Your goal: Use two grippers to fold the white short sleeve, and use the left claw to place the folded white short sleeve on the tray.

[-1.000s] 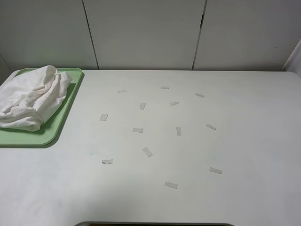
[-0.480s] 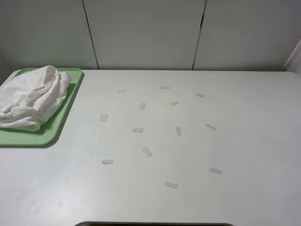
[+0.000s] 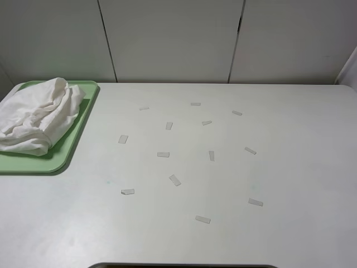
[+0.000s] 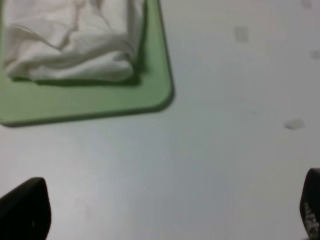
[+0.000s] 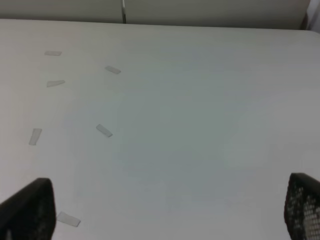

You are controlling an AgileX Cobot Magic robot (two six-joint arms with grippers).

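Two claws are mine, and neither grips anything. My left claw [image 4: 165,210] hangs with its fingers [image 4: 25,207] spread wide over bare table [image 3: 223,178], just off the near corner of the tray [image 4: 90,107]. My right claw [image 5: 165,210] is spread as wide, well away from the tray, over the near right part of the table, with a few tape strips [image 5: 104,130] lying flat off to its left.

Using the tray as my landmark: it sits at the table's left back corner, close to the wall panels [image 3: 173,39]. Bunched in a loose, rumpled fold, the white shirt [image 3: 36,114] lies on the tray. It covers most of the tray's left and middle, leaving a green strip bare along the near rim and the right rim. From my left wrist camera the shirt [image 4: 75,42] lies beyond the claw, apart from both fingers, with the tray's green edge and a stretch of table between us.

To the right of the tray, more tape strips [image 3: 163,154] are scattered across the middle of the table, all clear of the tray's rim. Neither claw shows in the high view.
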